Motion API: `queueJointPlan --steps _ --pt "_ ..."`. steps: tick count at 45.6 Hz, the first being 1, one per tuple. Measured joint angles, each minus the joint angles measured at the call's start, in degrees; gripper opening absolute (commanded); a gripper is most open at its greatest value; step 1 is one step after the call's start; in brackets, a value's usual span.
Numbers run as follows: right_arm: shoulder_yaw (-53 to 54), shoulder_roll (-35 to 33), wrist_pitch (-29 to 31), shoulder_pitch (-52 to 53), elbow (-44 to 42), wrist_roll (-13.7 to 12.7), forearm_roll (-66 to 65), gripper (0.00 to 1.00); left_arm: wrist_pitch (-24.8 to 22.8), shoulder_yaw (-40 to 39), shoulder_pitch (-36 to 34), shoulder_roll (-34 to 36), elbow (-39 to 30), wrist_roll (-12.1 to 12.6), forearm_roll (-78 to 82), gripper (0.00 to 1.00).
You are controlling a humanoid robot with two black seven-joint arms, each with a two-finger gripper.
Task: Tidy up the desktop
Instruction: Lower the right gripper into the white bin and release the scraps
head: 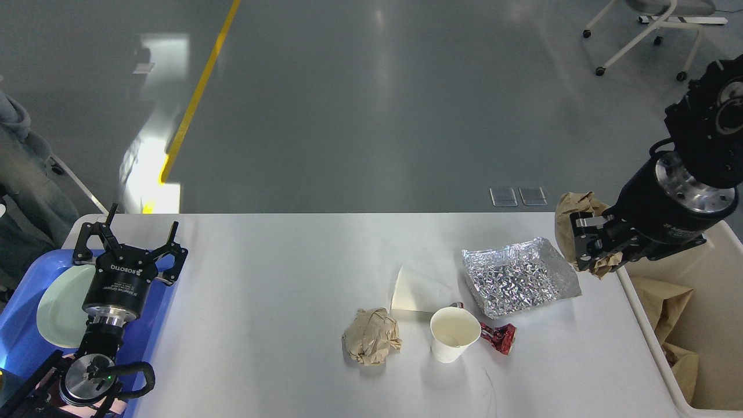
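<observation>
Head view: the right gripper (587,247), jaws clamped on a crumpled brown paper wad (572,217), is hanging near the cream bin (638,302), which is already holding brown paper. On the white bench (261,290), another paper ball (371,343), two cups, foil and a red wrapper are waiting. The left gripper (134,238) is idling, jaws apart, over the blue tray (23,337).

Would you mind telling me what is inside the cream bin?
Crumpled brown paper lies in the cream bin; its floor runs out of frame, and the right arm hides its far part.
</observation>
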Motion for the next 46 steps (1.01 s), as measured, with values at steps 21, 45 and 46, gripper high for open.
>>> queueJointPlan --steps 21,45,46 --pt "-4.73 -16.94 -7.99 -25.04 -20.56 0.02 -7.44 0.00 -0.01 0.00 0.07 -0.01 0.00 -0.10 0.00 0.97" --pt "23.94 -12.18 -23.45 -82.08 -66.31 0.42 -7.92 0.00 -0.04 0.00 0.07 0.02 0.00 -0.10 0.00 0.97" --pt "24.39 -11.18 -24.10 -83.88 -68.29 0.41 -7.79 0.00 -0.04 0.00 0.07 0.02 0.00 -0.10 0.00 0.97"
